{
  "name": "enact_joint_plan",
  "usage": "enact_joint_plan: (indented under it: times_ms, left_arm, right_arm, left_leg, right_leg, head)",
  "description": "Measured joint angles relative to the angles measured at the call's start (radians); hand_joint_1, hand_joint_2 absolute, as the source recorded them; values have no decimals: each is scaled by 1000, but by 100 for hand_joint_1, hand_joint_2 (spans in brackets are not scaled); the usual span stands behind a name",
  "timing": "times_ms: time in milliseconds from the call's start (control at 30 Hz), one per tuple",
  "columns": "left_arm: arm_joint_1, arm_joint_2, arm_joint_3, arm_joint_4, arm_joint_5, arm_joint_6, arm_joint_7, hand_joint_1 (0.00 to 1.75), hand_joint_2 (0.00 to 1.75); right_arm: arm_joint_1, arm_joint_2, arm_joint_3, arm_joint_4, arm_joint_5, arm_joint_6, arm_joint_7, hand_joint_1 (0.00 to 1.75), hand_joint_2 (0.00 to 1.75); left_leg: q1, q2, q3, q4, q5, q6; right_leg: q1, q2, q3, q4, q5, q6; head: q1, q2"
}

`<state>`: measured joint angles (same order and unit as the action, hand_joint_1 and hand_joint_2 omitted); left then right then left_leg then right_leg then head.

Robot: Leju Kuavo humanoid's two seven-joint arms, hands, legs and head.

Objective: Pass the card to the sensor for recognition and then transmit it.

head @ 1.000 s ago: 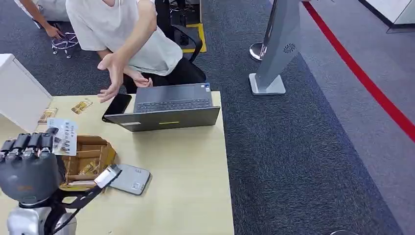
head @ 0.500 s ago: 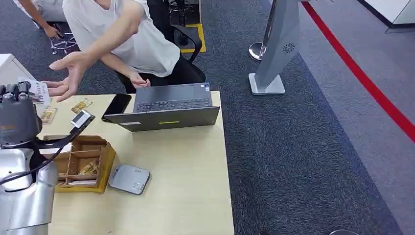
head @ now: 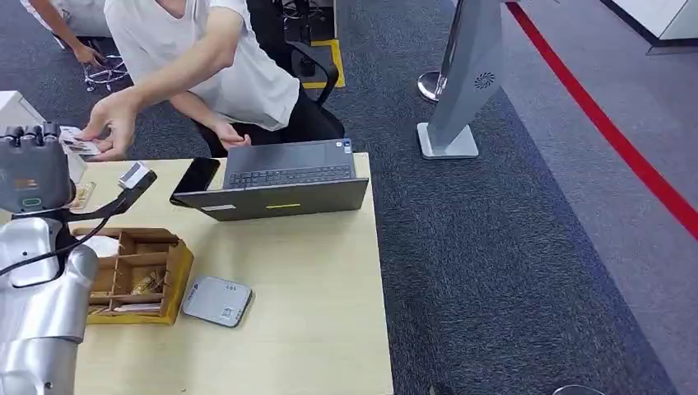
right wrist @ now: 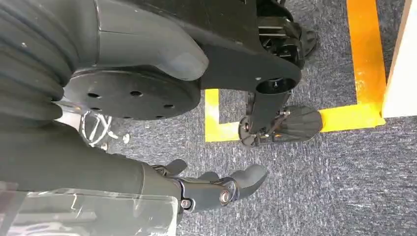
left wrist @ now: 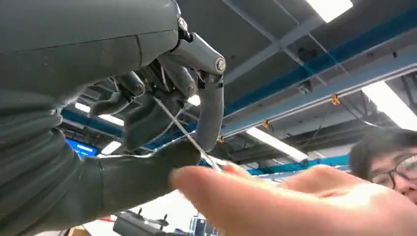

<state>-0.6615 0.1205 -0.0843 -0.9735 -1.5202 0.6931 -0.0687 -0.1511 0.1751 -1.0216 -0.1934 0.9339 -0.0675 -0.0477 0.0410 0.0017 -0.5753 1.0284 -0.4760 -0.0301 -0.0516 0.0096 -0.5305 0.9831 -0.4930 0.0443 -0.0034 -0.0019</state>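
Left robot hand (head: pixel 33 169): raised at the tabletop's far left corner, fingers pinching the card (head: pixel 76 141) against the thumb.
Card: held at the robot hand's fingertips, above the tabletop edge; the left wrist view shows it edge-on as a thin pale sliver (left wrist: pixel 184 132) between thumb and fingers.
Person's hand (head: pixel 111 123): closed on the card's other end, so both hold it at once.
Right robot hand (right wrist: pixel 216 189): hangs over the carpet, fingers loosely apart, holding nothing.
Sensor (head: pixel 218 300): grey pad lying on the tabletop (head: pixel 313 288) beside the wooden box (head: pixel 140 276), well apart from the card.
Progress: judged from this, the handover is under way; letting go is what remains.
View difference: the head view gives the layout of laptop (head: pixel 284 177), box and sensor; the left wrist view alone shows the pinch itself and the person's fingers (left wrist: pixel 275 196) just beneath it.
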Motion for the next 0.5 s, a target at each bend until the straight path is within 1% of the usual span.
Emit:
enact_joint_plan:
  times_ms: [100, 300, 400, 500]
  left_arm:
    - [-13, -1, 0, 38, 17, 0, -1, 0, 175]
    - [-11, -20, 0, 54, 21, 0, -9, 0, 175]
    - [19, -41, -4, 19, 38, -2, -10, 0, 175]
    - [67, -58, -24, -54, 56, -15, -13, 0, 175]
  right_arm:
    - [0, 0, 0, 0, -2, 5, -2, 0, 175]
    - [1, 0, -4, 0, -17, 8, -5, 0, 175]
    - [4, 0, -11, 0, -22, 9, -6, 0, 175]
    - [10, 0, -17, 0, -33, 10, -8, 0, 175]
  left_leg:
    - [0, -1, 0, 0, 0, 0]
    - [0, 0, 0, 0, 0, 0]
    - [0, 0, 0, 0, 0, 0]
    - [0, 0, -1, 0, 0, 0]
  right_leg:
    - [0, -1, 0, 0, 0, 0]
    - [0, -1, 0, 0, 0, 0]
    - [0, 0, 0, 0, 0, 0]
    - [0, -1, 0, 0, 0, 0]
  head:
    - [0, 0]
    - [0, 0]
    - [1, 0]
    - [0, 0]
